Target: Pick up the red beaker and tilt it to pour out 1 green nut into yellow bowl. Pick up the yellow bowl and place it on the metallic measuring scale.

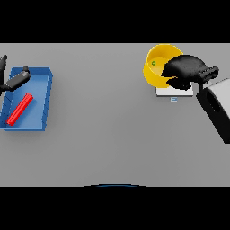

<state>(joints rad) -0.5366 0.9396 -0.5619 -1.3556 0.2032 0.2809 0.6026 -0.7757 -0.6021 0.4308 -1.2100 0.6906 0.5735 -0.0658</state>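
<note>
Red cylindrical beaker [19, 109] lies on its side inside a shallow blue rectangular tray [41, 99], which sits at the left edge of the grey table [108, 130]. The beaker runs diagonally, its upper end toward the tray's middle and its lower end near the tray's near left corner. The dark left hand [14, 80] hangs over the tray's far left corner, apart from the beaker, its fingers straight and loosely spread with nothing in them.

The middle of the table lies between the tray and the things on the right.

Toward the far right of the table, a yellow round bowl [155, 67] is held up, tilted, above a flat metallic measuring scale [174, 92], toward the scale's far left side. One small green nut [153, 63] lies inside the bowl on its floor. The dark right hand [184, 69], on its white and grey arm [216, 110] coming in from the right edge, covers the bowl's right rim, its fingers curled round that rim.
</note>
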